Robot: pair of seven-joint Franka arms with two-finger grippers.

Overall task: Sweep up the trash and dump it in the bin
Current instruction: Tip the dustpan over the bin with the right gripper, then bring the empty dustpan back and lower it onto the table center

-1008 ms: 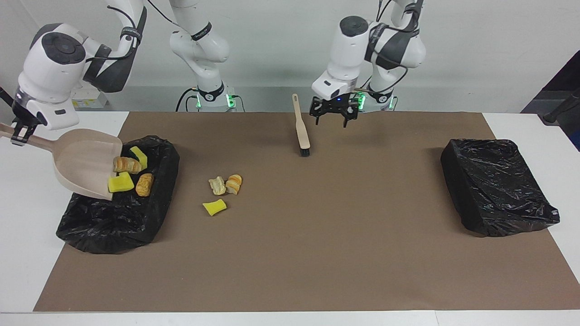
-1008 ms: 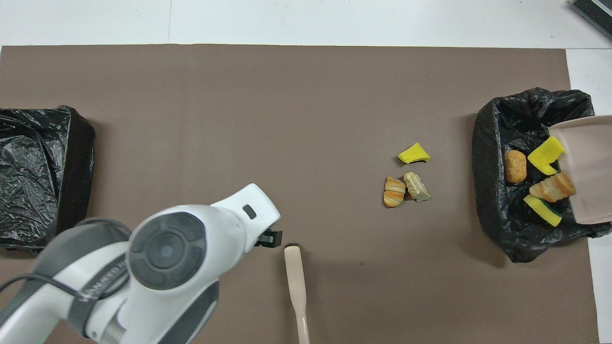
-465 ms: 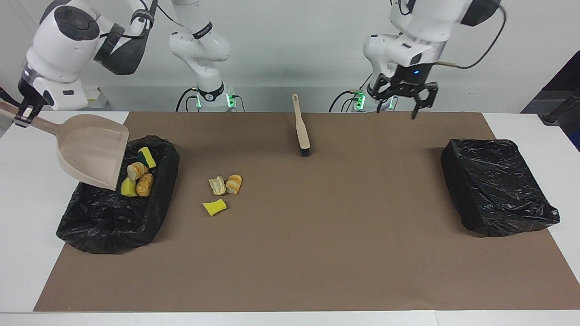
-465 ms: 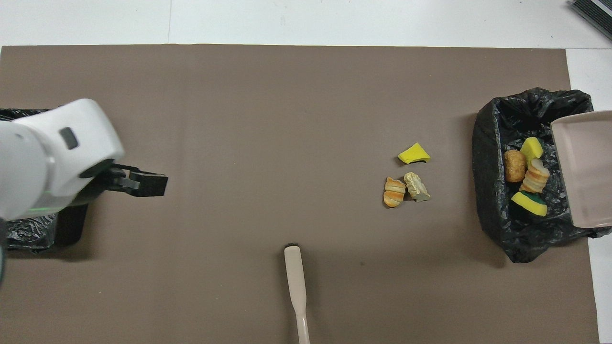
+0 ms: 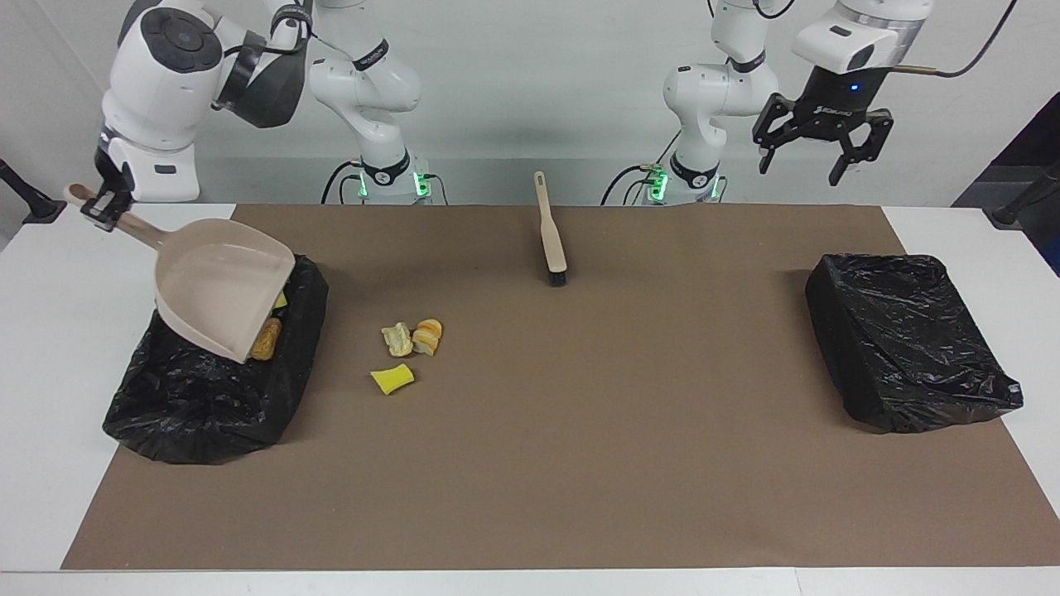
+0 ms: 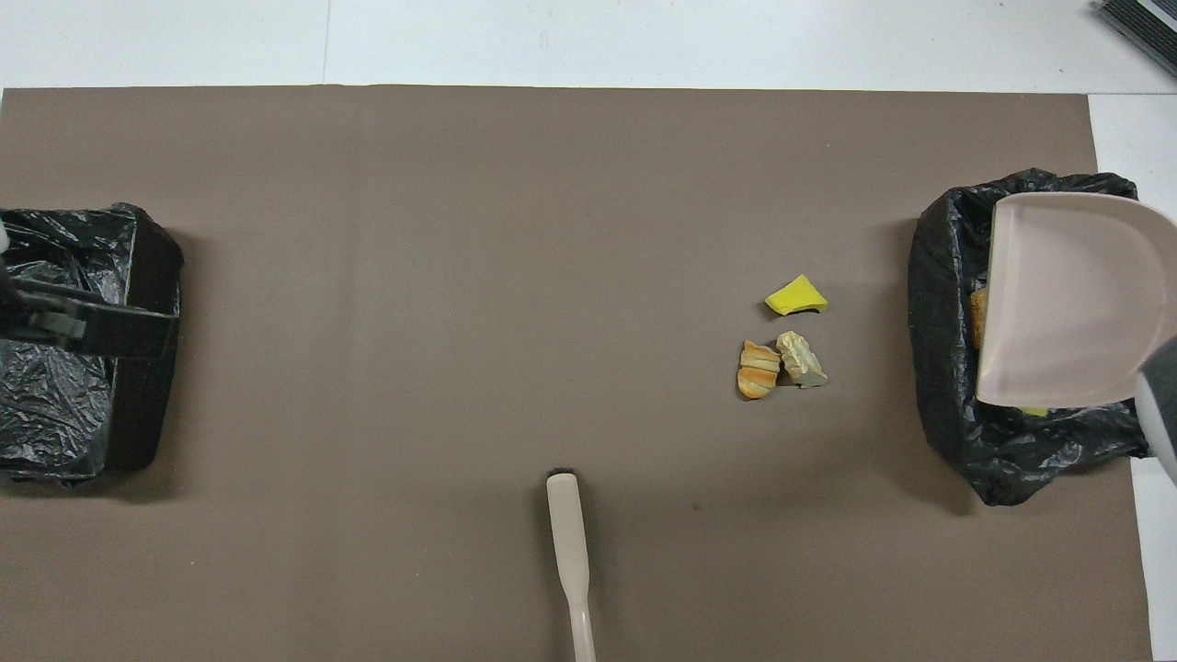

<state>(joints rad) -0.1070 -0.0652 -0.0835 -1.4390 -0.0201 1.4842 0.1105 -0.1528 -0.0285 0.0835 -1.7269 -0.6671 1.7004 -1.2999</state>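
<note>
Since a moment ago the left arm has swung up and away from the middle of the table, and the right arm has carried the dustpan further in over its bin, so the pan now hides most of what it tipped out.

The brown mat covers nearly the whole table. Two bins lined with black bags sit on it, one at each end. The bin at the left arm's end looks closed over with plastic. The bin at the right arm's end is open.

The left gripper hangs high in the air over its own end of the table, jaws spread wide, holding nothing. In the overhead view it shows only as a dark bar over that bin.

The right gripper is clamped shut on the handle of the beige dustpan, which is tilted mouth-down over the open bin. The pan itself looks empty.

The brush lies on the mat near the robots, about midway between the arms, bristles pointing away from them.

Of the trash, a bread piece and a yellow edge peek out from under the pan's lip, inside the bin. Three bits are still on the mat beside that bin: two bread pieces touching each other, and a yellow sponge chunk just past them, farther from the robots.
</note>
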